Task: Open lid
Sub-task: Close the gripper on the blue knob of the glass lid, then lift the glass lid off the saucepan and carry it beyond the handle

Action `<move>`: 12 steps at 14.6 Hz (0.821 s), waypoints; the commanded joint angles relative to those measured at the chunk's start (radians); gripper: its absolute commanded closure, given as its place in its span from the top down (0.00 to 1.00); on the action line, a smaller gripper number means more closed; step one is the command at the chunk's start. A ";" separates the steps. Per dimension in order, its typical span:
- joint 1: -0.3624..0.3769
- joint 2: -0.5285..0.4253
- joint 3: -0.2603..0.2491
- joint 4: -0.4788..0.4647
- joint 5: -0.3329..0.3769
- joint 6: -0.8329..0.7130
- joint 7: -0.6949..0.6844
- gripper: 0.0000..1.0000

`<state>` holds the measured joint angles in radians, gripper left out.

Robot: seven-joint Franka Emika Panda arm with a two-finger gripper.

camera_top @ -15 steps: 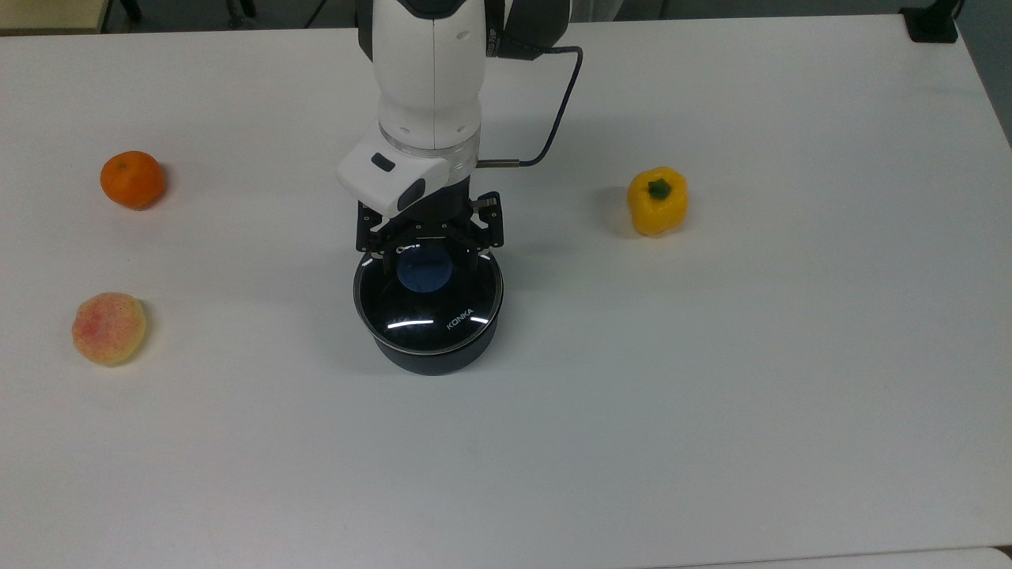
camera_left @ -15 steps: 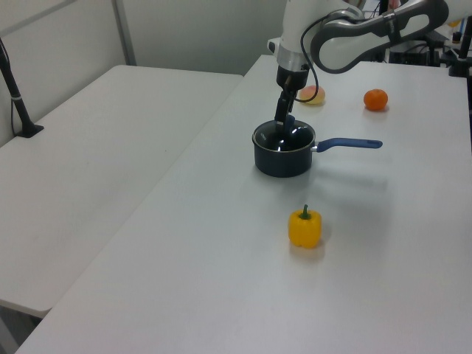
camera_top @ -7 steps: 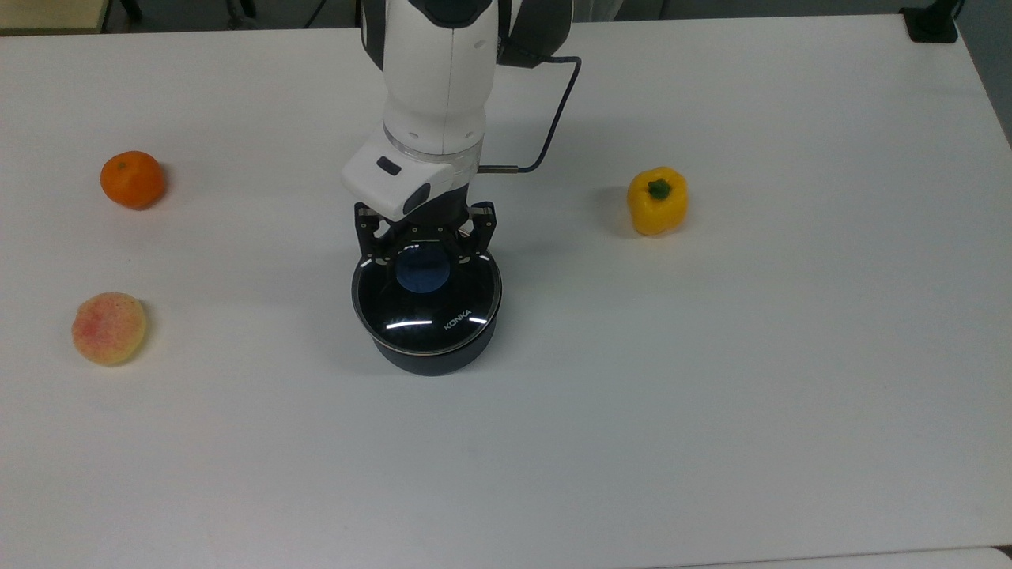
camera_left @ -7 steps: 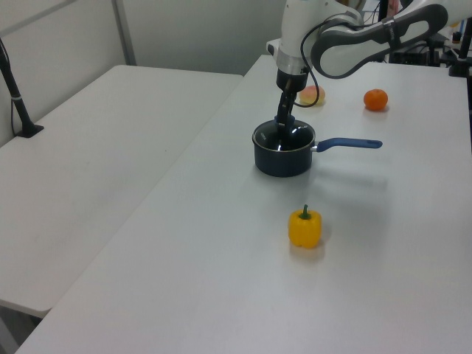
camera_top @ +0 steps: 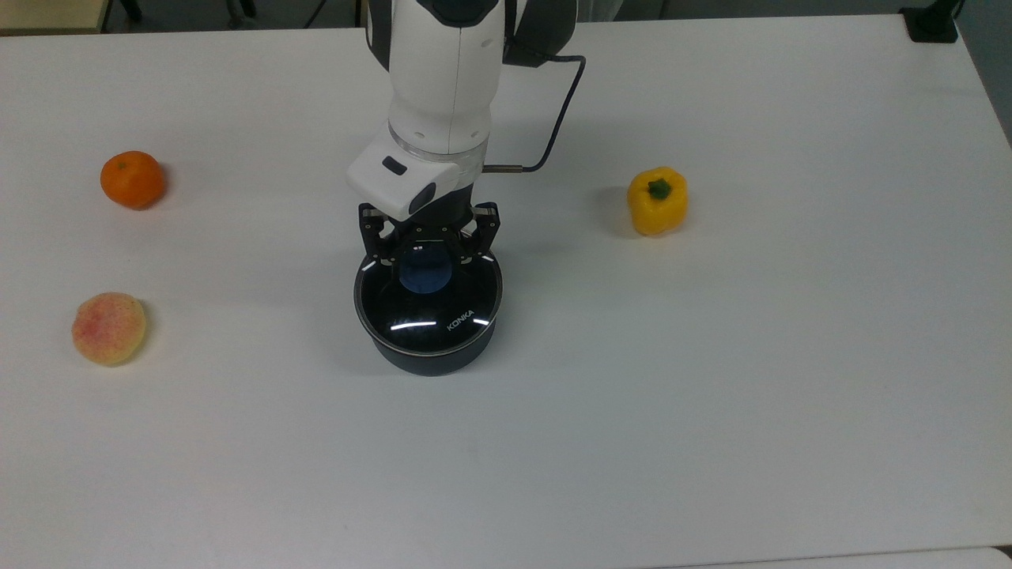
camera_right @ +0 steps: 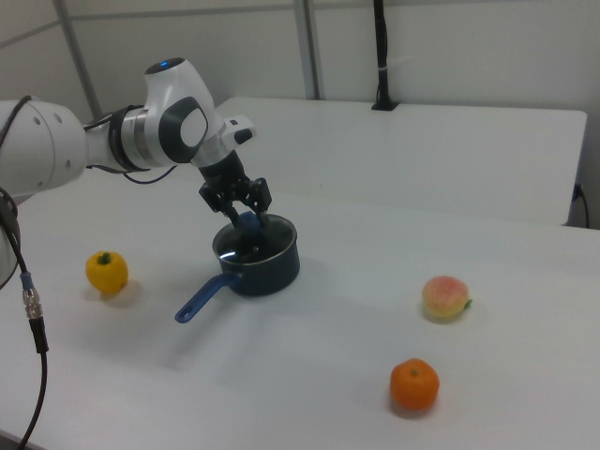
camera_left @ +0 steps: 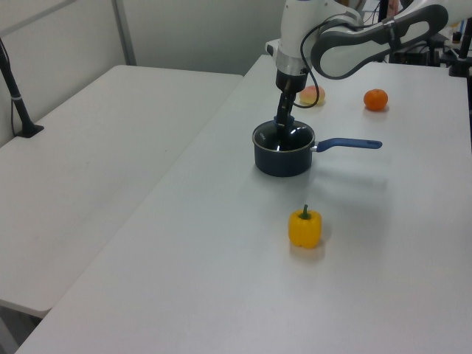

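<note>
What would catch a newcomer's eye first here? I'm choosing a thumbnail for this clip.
The white arm reaching down at the table's middle, its gripper straddling the blue knob of the lid, which sits on a dark saucepan. Next, the bright fruit: a yellow pepper at the top view's right, an orange and a peach at the top view's left.

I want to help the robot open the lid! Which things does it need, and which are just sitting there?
Needed: gripper, lid with blue knob, saucepan.

Just sitting: yellow pepper, orange, peach.
</note>
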<state>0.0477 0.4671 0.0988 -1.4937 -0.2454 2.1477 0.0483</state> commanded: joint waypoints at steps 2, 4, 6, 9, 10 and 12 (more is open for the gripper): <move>0.008 -0.019 0.006 -0.003 -0.012 0.008 0.016 0.13; 0.008 -0.037 0.006 -0.011 -0.011 0.006 0.019 0.13; 0.006 -0.065 0.006 -0.022 -0.006 0.001 0.022 0.12; 0.000 -0.111 0.007 -0.036 -0.005 -0.029 0.019 0.12; 0.000 -0.125 0.007 -0.036 -0.003 -0.054 0.024 0.11; -0.008 -0.166 0.007 -0.049 0.027 -0.074 0.018 0.11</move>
<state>0.0457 0.3893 0.1045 -1.4926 -0.2427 2.1142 0.0504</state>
